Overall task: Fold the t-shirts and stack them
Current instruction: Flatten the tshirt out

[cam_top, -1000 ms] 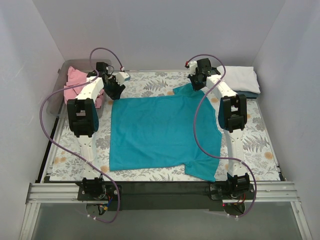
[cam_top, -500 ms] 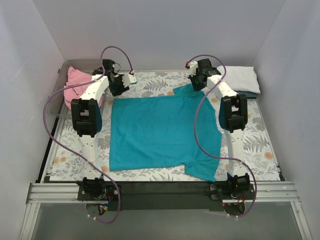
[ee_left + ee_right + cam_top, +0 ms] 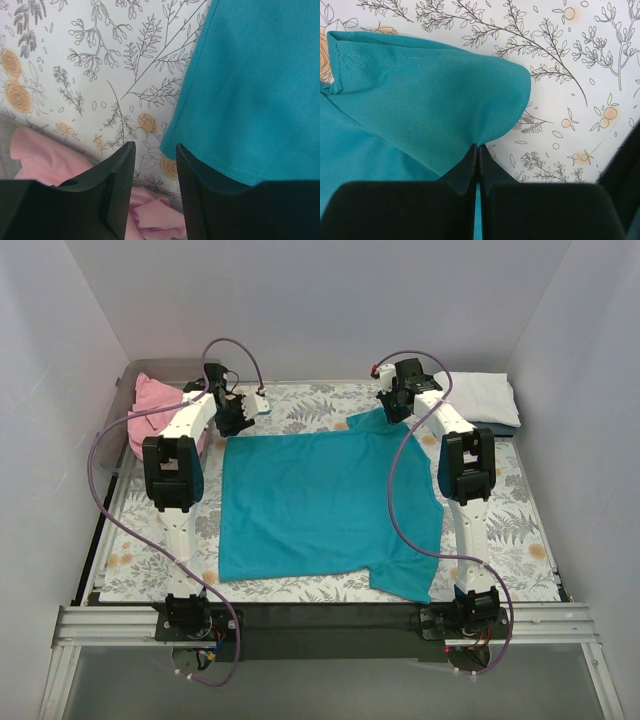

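A teal t-shirt (image 3: 320,500) lies spread flat on the floral table cloth (image 3: 520,530). My right gripper (image 3: 392,412) is shut on the shirt's far right corner, and the right wrist view shows the teal cloth (image 3: 430,100) pinched at the gripper's (image 3: 478,146) tips and lifted into a fold. My left gripper (image 3: 236,420) hovers over the shirt's far left corner. In the left wrist view that gripper (image 3: 155,150) is open with nothing between its fingers; the teal corner (image 3: 240,90) lies just right of the gap, pink cloth (image 3: 150,210) below it.
A pink t-shirt (image 3: 150,405) is heaped in a clear bin (image 3: 130,375) at the far left. At the far right a folded white t-shirt (image 3: 480,395) rests on a dark grey-blue one (image 3: 500,427). White walls enclose the table.
My left arm has swung back toward the far left corner of the teal shirt, and its jaws have narrowed a little. The right arm and the shirt have stayed put.
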